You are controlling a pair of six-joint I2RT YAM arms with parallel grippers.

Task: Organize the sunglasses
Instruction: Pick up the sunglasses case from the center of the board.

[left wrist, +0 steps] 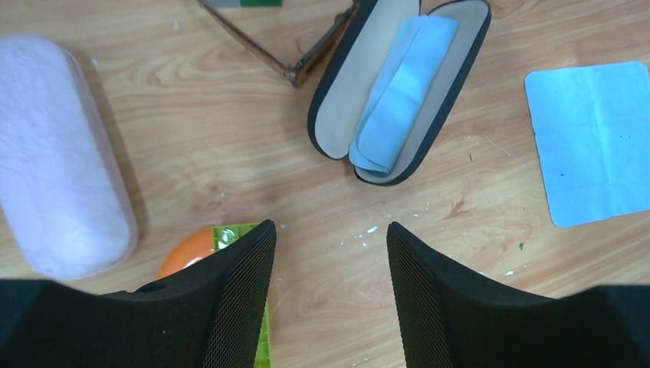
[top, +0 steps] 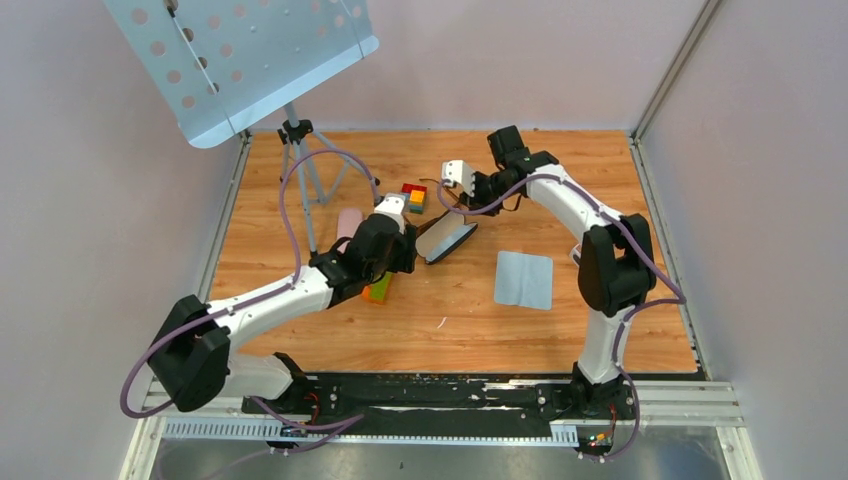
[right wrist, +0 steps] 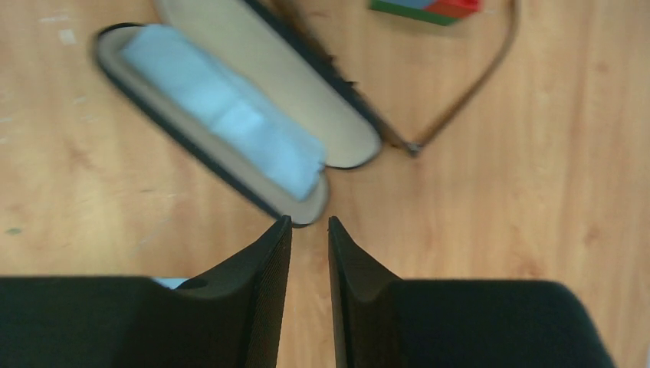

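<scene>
Just leftward of right gripper (right wrist: 309, 222), narrowly parted on nothing: sunglasses (right wrist: 415, 146), temple slanting away beside open black case (right wrist: 299, 92); left gripper (left wrist: 329, 230) wide, empty.

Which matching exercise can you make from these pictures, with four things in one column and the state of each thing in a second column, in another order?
Things:
1. black case
2. pink case
3. flat cloth
4. left gripper

States:
A. jaws wide apart, nothing between them
B. closed
C. open, with a folded cloth inside
D. spread out, outside both cases

Pairs: 1-C, 2-B, 3-D, 4-A
</scene>
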